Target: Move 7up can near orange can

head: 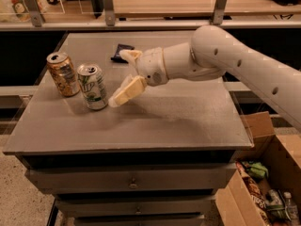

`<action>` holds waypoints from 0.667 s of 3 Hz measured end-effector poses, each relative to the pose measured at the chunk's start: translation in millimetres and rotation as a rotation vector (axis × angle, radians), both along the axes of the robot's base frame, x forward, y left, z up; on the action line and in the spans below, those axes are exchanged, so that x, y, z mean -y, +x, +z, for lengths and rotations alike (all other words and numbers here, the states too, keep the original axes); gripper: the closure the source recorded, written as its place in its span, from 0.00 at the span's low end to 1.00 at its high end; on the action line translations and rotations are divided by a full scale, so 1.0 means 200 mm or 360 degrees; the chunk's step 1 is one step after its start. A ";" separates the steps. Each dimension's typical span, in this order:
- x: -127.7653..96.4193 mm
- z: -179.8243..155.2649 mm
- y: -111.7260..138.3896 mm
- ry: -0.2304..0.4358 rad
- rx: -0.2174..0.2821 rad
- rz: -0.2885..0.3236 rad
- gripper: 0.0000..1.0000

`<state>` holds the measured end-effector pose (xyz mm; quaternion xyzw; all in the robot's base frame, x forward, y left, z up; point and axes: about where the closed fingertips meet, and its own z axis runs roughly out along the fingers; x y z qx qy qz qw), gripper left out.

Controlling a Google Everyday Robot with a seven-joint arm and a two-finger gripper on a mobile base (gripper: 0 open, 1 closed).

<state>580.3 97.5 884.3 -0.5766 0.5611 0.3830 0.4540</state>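
Two cans stand upright on the table — the 7up can just beside the orange can, a sliver of gap between them. The gripper hangs on the far side of the 7up can from the orange can, jaws spread wide, holding nothing. Its lower finger tips down close to the 7up can's base. The placement looks done. The risk now — any swing toward the orange can clips the 7up can and could topple both.
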 end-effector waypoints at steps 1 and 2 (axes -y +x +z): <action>0.18 0.01 0.03 -0.0106 0.0022 -0.0088 0.00; 0.20 0.00 0.03 -0.0117 0.0023 -0.0096 0.00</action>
